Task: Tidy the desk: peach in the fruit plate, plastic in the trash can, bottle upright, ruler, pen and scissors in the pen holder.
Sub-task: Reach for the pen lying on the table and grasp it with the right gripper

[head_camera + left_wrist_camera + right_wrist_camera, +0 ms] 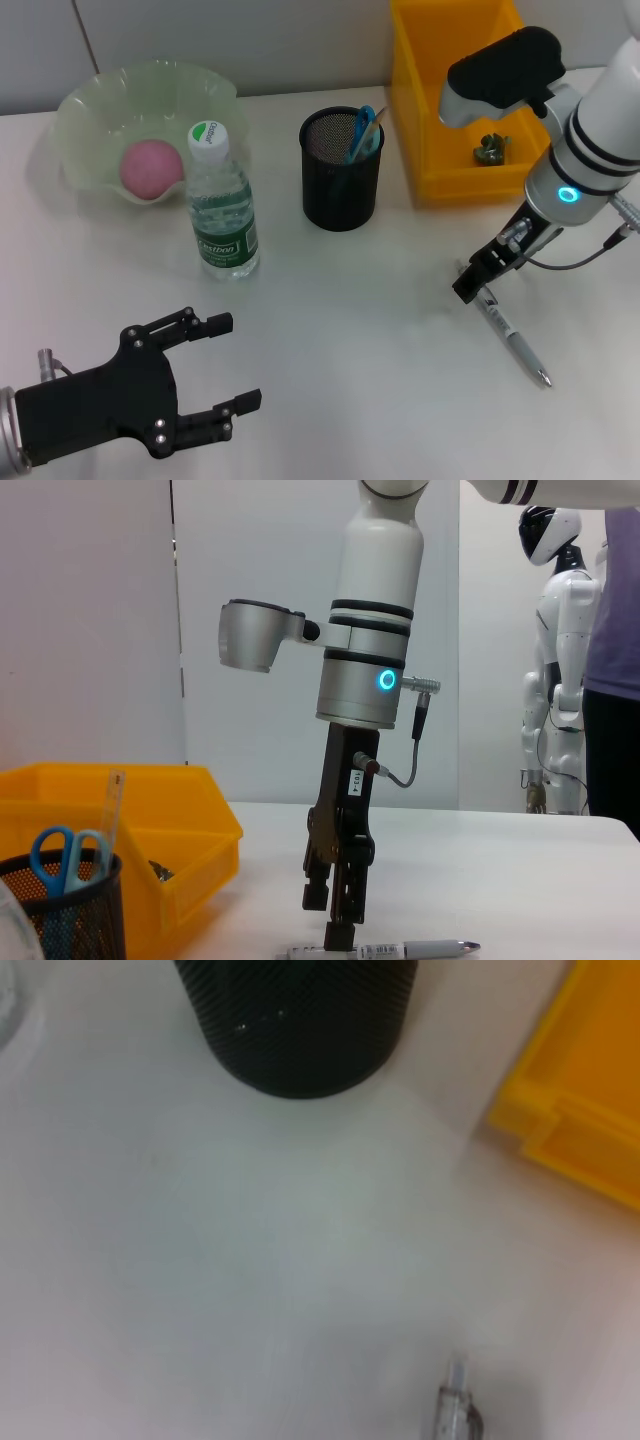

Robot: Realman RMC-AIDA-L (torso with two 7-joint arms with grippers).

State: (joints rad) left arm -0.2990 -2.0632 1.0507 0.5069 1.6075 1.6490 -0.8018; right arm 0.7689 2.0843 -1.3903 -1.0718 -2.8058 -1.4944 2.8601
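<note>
A white pen (512, 338) lies flat on the table at the right. My right gripper (470, 288) stands down over its upper end, just above it; the left wrist view shows this gripper (338, 925) over the pen (400, 948). The black mesh pen holder (342, 175) holds blue scissors (362, 125) and a clear ruler (113, 800). A pink peach (152, 167) rests in the green fruit plate (80, 120). The bottle (222, 205) stands upright beside it. Crumpled plastic (492, 148) lies in the yellow trash can (425, 120). My left gripper (240, 361) hovers open at the front left.
In the right wrist view the pen holder (300, 1020) and the yellow bin's corner (590, 1110) lie beyond the pen's end (455, 1415). A white humanoid robot (555, 650) and a person stand behind the table.
</note>
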